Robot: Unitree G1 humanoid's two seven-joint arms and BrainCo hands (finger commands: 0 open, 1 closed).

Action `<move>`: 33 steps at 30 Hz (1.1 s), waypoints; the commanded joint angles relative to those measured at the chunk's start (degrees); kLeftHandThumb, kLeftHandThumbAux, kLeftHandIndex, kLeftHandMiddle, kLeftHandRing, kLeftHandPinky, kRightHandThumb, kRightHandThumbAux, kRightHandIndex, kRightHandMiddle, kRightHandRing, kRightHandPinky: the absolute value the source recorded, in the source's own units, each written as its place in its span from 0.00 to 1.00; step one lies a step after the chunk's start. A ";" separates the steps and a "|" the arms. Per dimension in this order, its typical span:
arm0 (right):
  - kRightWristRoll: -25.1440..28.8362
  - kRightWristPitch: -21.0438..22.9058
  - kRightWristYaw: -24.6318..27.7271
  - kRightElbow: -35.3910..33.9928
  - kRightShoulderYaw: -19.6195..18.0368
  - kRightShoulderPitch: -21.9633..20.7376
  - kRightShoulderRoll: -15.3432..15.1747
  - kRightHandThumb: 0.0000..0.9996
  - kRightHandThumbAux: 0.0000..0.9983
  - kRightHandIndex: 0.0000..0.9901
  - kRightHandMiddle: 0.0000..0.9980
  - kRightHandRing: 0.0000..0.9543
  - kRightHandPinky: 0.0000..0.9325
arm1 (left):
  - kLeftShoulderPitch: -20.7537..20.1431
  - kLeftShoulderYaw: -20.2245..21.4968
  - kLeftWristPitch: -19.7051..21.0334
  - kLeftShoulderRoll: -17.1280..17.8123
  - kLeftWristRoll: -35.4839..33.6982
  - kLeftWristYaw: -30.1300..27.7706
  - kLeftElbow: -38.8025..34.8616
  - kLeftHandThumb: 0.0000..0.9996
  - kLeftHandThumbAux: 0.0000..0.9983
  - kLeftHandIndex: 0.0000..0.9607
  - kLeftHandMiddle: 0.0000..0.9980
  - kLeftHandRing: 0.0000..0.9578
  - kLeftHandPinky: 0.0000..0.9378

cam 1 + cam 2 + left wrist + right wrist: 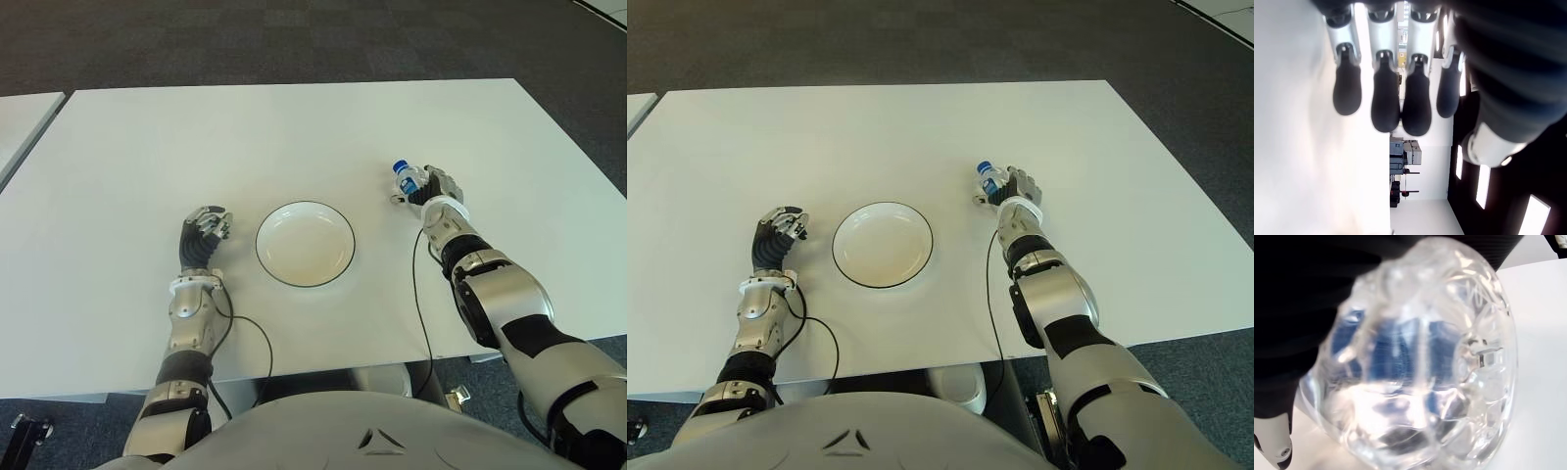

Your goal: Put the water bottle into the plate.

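A small clear water bottle (406, 176) with a blue label and blue cap stands to the right of the white, dark-rimmed plate (305, 244). My right hand (431, 188) is starting to close around the bottle, which leans toward the plate. In the right wrist view the bottle's clear base (1420, 367) fills the picture, pressed against the dark palm. My left hand (204, 235) shows to the left of the plate, its fingers (1385, 100) curled with nothing in them. The plate holds nothing.
The white table (294, 137) stretches wide beyond the plate, bordered by dark carpet at the back. A second table's corner (20, 117) shows at the far left. Black cables (250, 333) trail from both wrists over the near edge.
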 commanded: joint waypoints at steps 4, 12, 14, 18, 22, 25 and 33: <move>2.81 2.78 -1.49 1.86 -2.13 4.27 2.38 0.37 0.69 0.10 0.15 0.16 0.30 | 1.30 0.05 0.49 -0.21 0.03 -0.04 2.31 0.71 0.71 0.45 0.68 0.68 0.68; 4.65 1.54 -3.93 2.00 -4.65 4.27 3.05 0.68 0.72 0.42 0.38 0.37 0.46 | 1.11 0.10 0.95 -0.20 -0.49 -0.38 2.72 0.71 0.71 0.46 0.69 0.69 0.68; 4.69 1.52 -4.26 1.99 -4.88 4.20 3.20 0.69 0.72 0.43 0.43 0.42 0.51 | 1.12 0.12 1.13 -0.26 -0.60 -0.30 2.62 0.71 0.71 0.45 0.69 0.69 0.68; 4.96 0.58 -5.48 1.86 -5.59 4.26 3.28 0.70 0.72 0.44 0.57 0.59 0.66 | 1.10 0.20 0.85 -0.50 -0.62 0.28 2.55 0.71 0.71 0.45 0.68 0.68 0.67; 5.69 -0.66 -6.22 1.72 -6.40 4.25 3.20 0.70 0.72 0.44 0.72 0.76 0.83 | 0.98 0.18 0.47 -0.53 -0.25 0.79 2.83 0.71 0.71 0.45 0.68 0.68 0.67; 6.52 -1.62 -6.75 1.54 -7.53 3.97 3.20 0.70 0.72 0.44 0.78 0.82 0.88 | 0.89 0.13 0.24 -0.50 -0.10 0.82 3.06 0.71 0.71 0.45 0.68 0.68 0.68; 9.07 -3.48 -8.99 0.93 -10.34 2.67 3.50 0.70 0.73 0.44 0.85 0.88 0.92 | 0.92 0.33 0.64 -0.71 -0.70 0.66 2.82 0.71 0.71 0.45 0.68 0.68 0.67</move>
